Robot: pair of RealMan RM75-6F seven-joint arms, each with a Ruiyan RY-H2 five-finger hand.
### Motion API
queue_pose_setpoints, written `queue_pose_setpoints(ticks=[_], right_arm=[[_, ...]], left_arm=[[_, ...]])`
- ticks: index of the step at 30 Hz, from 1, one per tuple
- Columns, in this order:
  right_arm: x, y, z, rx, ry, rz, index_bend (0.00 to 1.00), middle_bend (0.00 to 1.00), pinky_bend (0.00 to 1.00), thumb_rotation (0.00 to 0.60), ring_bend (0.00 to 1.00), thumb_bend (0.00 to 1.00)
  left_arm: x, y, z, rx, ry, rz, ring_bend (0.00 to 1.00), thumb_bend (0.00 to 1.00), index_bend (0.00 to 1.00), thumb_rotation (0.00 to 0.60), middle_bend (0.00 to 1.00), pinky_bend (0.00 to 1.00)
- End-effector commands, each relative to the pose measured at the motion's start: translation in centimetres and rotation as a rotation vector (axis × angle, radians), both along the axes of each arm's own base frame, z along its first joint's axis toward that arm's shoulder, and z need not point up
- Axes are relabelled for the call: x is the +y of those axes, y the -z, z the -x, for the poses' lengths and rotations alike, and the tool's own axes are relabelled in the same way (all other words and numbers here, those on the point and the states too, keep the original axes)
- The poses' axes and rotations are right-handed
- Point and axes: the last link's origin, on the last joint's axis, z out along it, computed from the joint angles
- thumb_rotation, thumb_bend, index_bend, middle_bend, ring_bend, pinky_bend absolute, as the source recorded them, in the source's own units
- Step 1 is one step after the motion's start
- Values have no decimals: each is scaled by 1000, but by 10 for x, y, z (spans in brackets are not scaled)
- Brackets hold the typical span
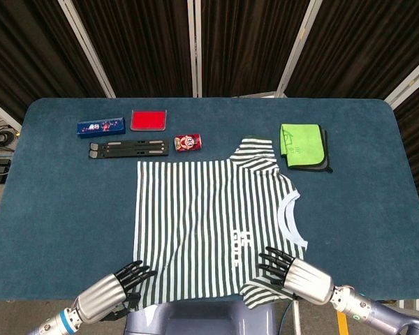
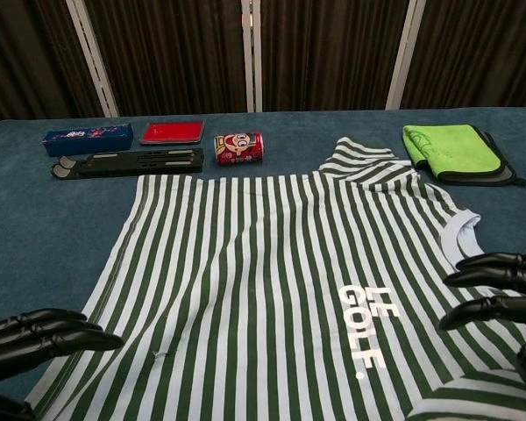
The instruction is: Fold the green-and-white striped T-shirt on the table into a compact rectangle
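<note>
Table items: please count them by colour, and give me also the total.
Green-and-white: 1, striped T-shirt
Green: 1, cloth
Red: 2, flat case, can
Blue: 1, box
Black: 1, folded stand
Total: 6

Both views were evenly and brightly lit from overhead, with no strong directional source. Shadows were soft and short, showing only as faint dark edges under the right hand (image 1: 300, 276) and left hand (image 1: 112, 293) at the lower frame. The blue desk (image 1: 56, 195) appeared matte, without glare. The dark curtain (image 2: 333, 53) across the upper frame stayed underexposed. Focus was sharp throughout; in the chest view the nearest fingertips (image 2: 486, 281) looked slightly soft. Straight edges showed little distortion.
</note>
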Motion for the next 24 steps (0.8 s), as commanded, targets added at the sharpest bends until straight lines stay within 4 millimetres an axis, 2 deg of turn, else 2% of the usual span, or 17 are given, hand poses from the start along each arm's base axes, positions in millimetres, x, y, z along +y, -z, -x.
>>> queue_pose_setpoints(ticks=[1,15,24], right_arm=[[6,-3,-4,12,-22,-25,705,173,0,600,0,344],[29,-12,-13,0,-45,-91,704,172,0,600,0,346],[37,-12,-15,-7,-53,-114,704,172,0,600,0,346]], left_arm=[[-5,-6,-1,0,31,0,0,459,761,600,0,0],[-30,-22,-1,-20,82,47,0,459,767,600,0,0],[-36,-27,3,-33,60,83,0,460,767,600,0,0]])
